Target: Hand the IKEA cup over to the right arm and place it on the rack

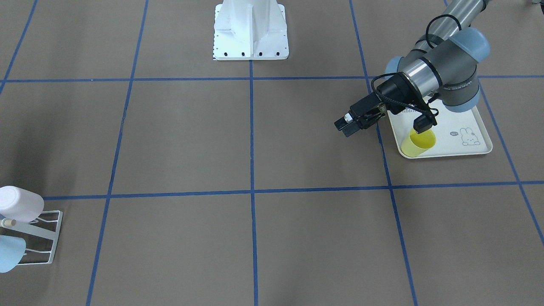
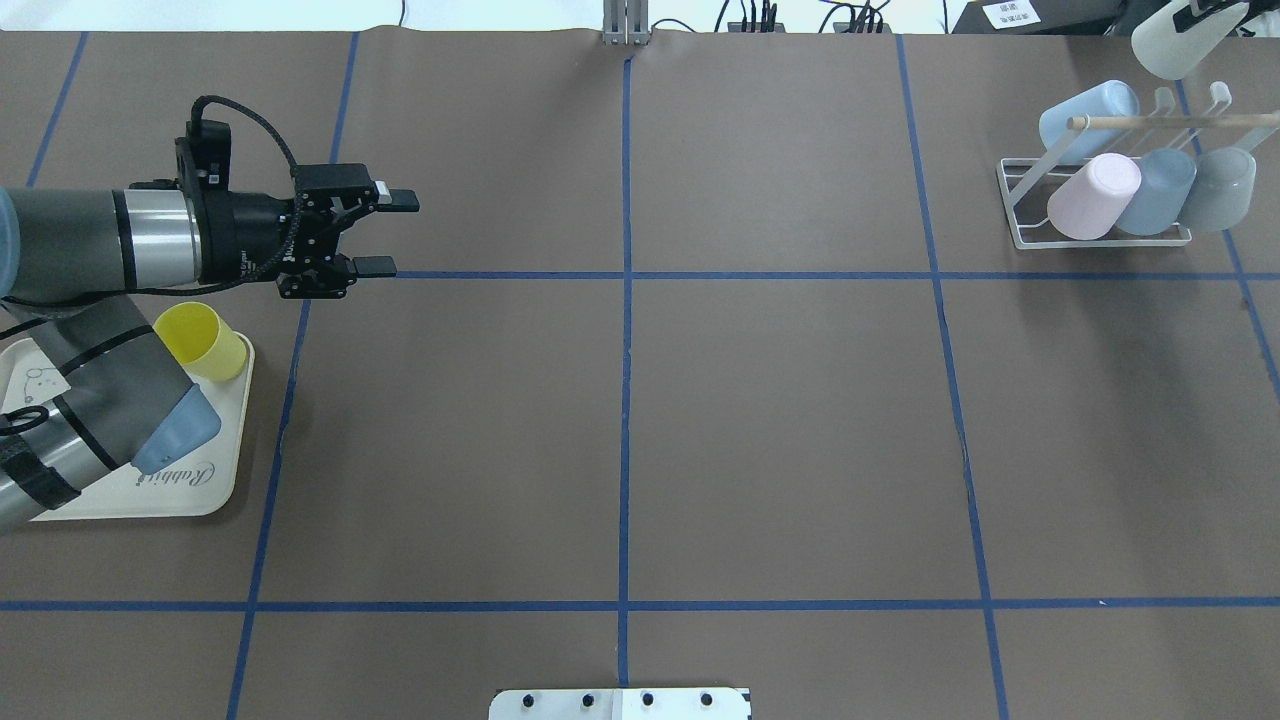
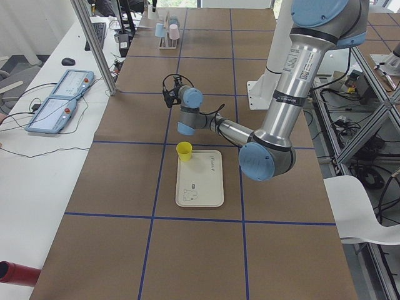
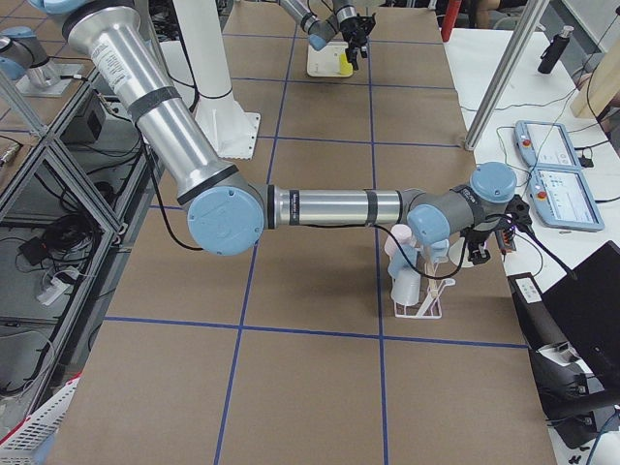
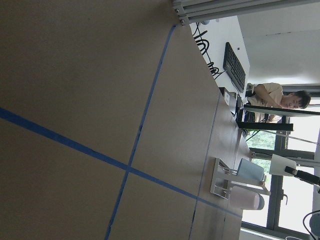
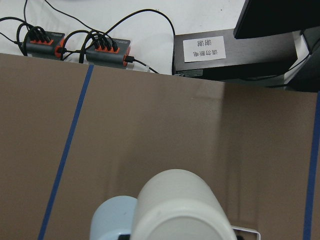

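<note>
Left arm [image 2: 70,240]: grey-silver tubes, pale-blue joint caps, polished wrist ring. My left jaws are black, with one white-tagged tip. A braided black cable loops to the wrist camera [image 2: 205,150]. White base plate [image 1: 250,29], dark screws along its edge. Right arm [image 4: 329,206]: same build.

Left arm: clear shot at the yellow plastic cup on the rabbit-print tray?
Probably yes. The yellow plastic cup stands alone on the cream rabbit-print tray, with nothing crowding it. The left gripper, fingers open, is past it and must pull back.
</note>
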`<state>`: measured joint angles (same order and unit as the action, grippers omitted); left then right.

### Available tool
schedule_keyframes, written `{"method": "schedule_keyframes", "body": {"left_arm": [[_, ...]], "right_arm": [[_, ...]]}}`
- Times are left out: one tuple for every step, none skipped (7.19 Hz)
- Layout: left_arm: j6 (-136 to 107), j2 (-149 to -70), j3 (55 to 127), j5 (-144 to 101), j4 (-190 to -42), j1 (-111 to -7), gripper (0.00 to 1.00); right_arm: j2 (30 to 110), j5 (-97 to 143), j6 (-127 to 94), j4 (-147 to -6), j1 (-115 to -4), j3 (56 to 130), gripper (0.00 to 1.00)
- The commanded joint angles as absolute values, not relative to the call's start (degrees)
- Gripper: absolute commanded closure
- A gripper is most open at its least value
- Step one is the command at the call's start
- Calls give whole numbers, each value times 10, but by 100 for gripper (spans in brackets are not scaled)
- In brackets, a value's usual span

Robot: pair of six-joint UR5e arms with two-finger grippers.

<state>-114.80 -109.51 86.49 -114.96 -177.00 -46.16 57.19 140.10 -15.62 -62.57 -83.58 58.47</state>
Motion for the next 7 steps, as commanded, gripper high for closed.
{"method": "schedule_keyframes", "body": {"left_arm": [[-1149, -1095, 866, -1150, -1771, -461, 0], [-1149, -1095, 866, -1150, -1771, -461, 0], [-1149, -1096, 866, -1150, -1771, -461, 0], [-1149, -1096, 866, -1150, -1770, -461, 0], [-1150, -1097, 865, -1150, -1770, -461, 0], [-1150, -1098, 865, -1150, -1770, -461, 0], [-1150, -1098, 865, -1150, -1770, -461, 0]], "right_arm": [[598, 1414, -149, -626, -836, 598, 97], [599, 1414, -149, -628, -836, 602, 97], [599, 1414, -149, -628, -836, 603, 97], [601, 1414, -149, -628, -836, 603, 97], [607, 1412, -149, -628, -836, 603, 97], [613, 1412, -149, -628, -836, 606, 97], [618, 1411, -149, -629, -836, 617, 97]]}}
